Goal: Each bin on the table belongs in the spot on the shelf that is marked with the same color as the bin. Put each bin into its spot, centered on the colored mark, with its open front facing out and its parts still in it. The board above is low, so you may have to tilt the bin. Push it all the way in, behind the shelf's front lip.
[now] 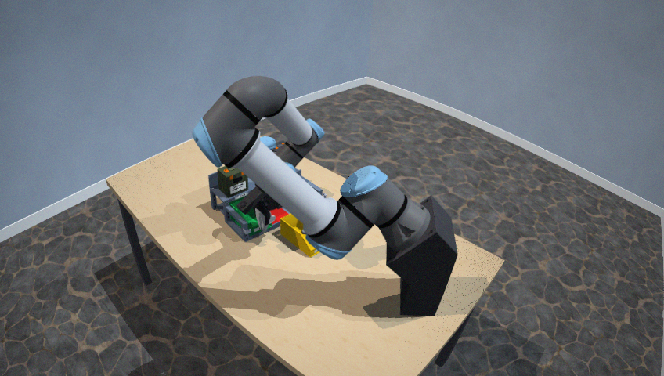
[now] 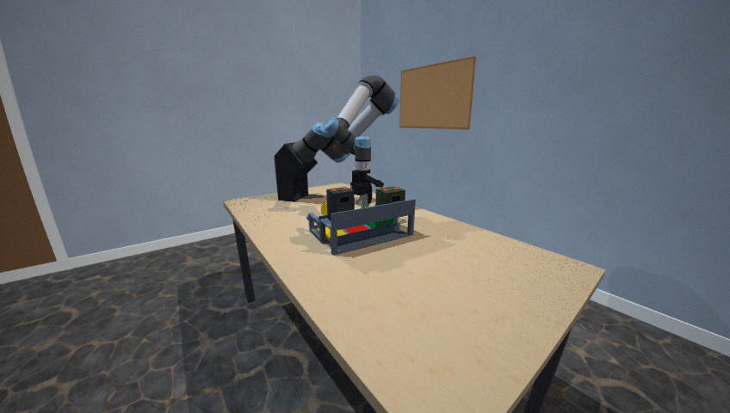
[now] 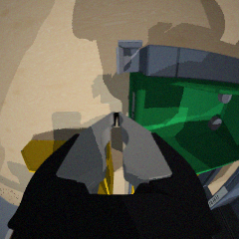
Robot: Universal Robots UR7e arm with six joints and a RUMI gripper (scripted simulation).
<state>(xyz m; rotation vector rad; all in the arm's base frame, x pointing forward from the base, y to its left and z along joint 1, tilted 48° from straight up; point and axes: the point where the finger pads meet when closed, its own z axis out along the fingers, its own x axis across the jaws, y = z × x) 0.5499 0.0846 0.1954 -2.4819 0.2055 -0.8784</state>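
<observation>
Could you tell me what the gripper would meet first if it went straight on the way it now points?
Probably the table: the shut gripper points down at bare wood just beside the green bin. Depth is unclear, so it might graze the bin's edge.

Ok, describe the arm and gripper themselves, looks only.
The arm has pale grey-white tube links, dark grey joint housings with light blue end caps and thin black seam rings, on a dark slanted pedestal. The gripper has a black body with two grey, wedge-shaped fingers. No cables visible.

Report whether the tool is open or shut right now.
Shut, holding nothing. In the wrist view the tool has its two grey fingers meeting at the tips, hovering beside the green bin.
</observation>
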